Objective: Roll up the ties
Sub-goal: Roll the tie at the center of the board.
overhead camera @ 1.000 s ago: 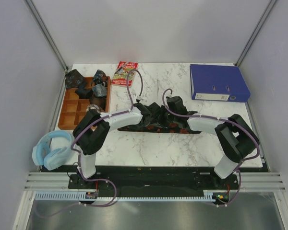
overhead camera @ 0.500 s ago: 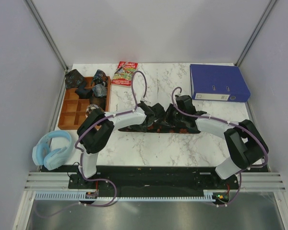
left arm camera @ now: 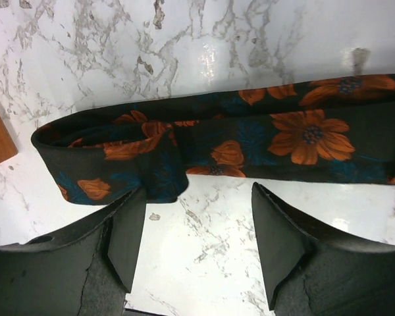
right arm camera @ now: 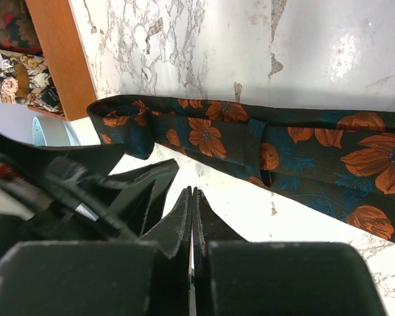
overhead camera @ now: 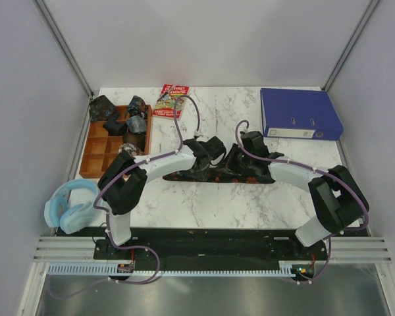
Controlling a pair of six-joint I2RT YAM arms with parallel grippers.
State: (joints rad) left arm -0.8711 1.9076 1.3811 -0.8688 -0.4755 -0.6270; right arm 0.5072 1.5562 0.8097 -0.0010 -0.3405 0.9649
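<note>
A long black tie [left arm camera: 250, 135] with orange flowers and teal leaves lies flat across the marble table [overhead camera: 250, 204]; its left end is folded over. In the top view the tie [overhead camera: 214, 176] runs under both grippers. My left gripper [left arm camera: 197, 191] is open just in front of the folded end, with bare marble between its fingers [left arm camera: 128, 230]. It sits at the table's middle [overhead camera: 214, 153]. My right gripper [right arm camera: 192, 192] [overhead camera: 236, 160] is shut on nothing, its tip close beside the tie [right arm camera: 263, 145] and next to the left gripper. Small rolled ties [overhead camera: 135, 123] sit in a wooden tray [overhead camera: 99, 158].
The compartment tray stands at the far left, its edge [right arm camera: 52, 52] also in the right wrist view. A red-and-green booklet [overhead camera: 172, 100] lies at the back, a blue binder [overhead camera: 299, 113] at the back right. Light blue headphones [overhead camera: 69, 204] rest off the table's left front corner.
My left gripper has opened and let go of the tie's folded end, shifting slightly right. The right arm moved a little right, still shut.
</note>
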